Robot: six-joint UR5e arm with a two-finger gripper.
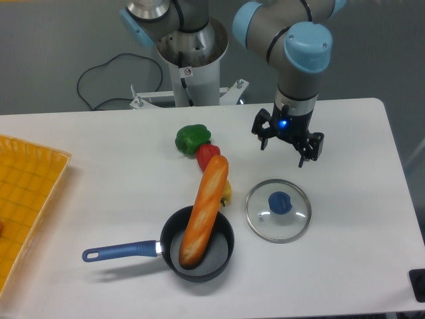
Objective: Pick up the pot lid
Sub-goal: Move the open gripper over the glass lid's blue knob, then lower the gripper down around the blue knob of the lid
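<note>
- Reaches in from the top of the view with the grey-and-black two-finger end effector, released, fingers spread well apart and tips pointing down toward the white tabletop
- Has, just below those fingertips in the view, the round clear glass pot lid, lying flat on the tabletop with its blue knob facing up, apart from the fingers
- Shows, to the left of the lid in the view, a round black frying pan with a long blue handle pointing left
- Carries in that pan a long orange-brown baguette, tilted over the far rim, one end inside and the other outside
- Leaves a small yellow object partly hidden beside the bread, too covered to name
- Displays a red vegetable near the bread's outer end, with a dark green pepper just beside it
- Includes a yellow plastic crate at the left edge of the view, well apart from the lid
</note>
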